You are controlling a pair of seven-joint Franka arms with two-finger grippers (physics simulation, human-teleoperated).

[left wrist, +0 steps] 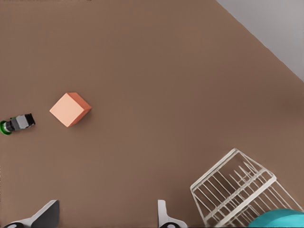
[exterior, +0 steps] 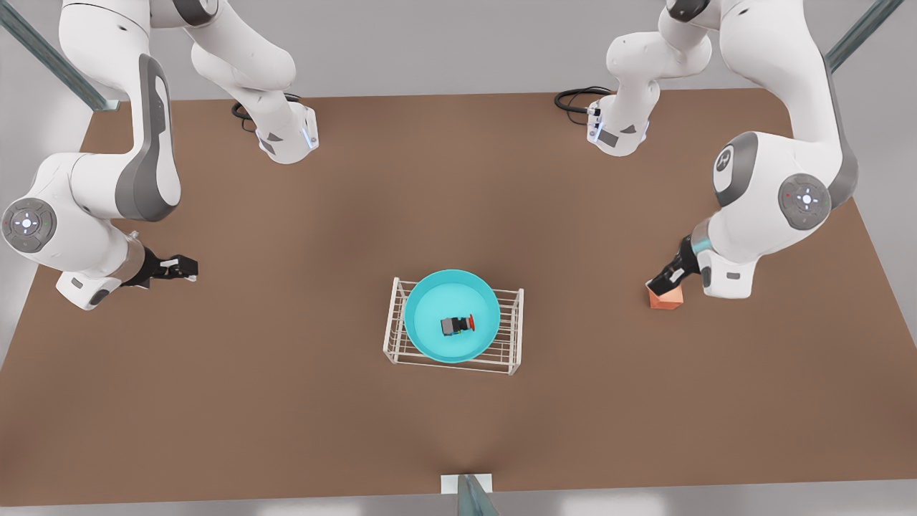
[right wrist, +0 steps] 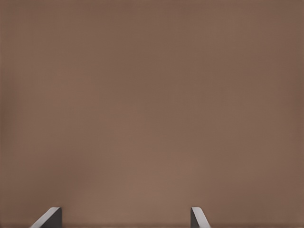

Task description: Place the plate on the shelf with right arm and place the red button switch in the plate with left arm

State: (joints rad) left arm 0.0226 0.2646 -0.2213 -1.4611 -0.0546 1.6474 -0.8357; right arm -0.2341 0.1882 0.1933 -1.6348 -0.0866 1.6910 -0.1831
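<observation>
The cyan plate (exterior: 428,309) rests on top of the white wire shelf (exterior: 513,337) at the table's middle. The red button switch (exterior: 458,325) lies on its side inside the plate, red cap toward the front view's right. My left gripper (exterior: 663,281) hangs at the front view's right, above the table near the orange cube, open and holding nothing. Its wrist view shows its fingertips (left wrist: 164,217) apart, with the shelf (left wrist: 232,185) and a sliver of the plate (left wrist: 280,219) off to one side. At the front view's left, my right gripper (exterior: 188,267) waits open over bare table, its fingertips (right wrist: 198,216) spread.
An orange cube (exterior: 669,301) sits on the table by the left gripper; the left wrist view shows the cube (left wrist: 70,109) with a green-capped switch (left wrist: 16,123) beyond it. The brown table (exterior: 286,401) has wide bare areas around the shelf.
</observation>
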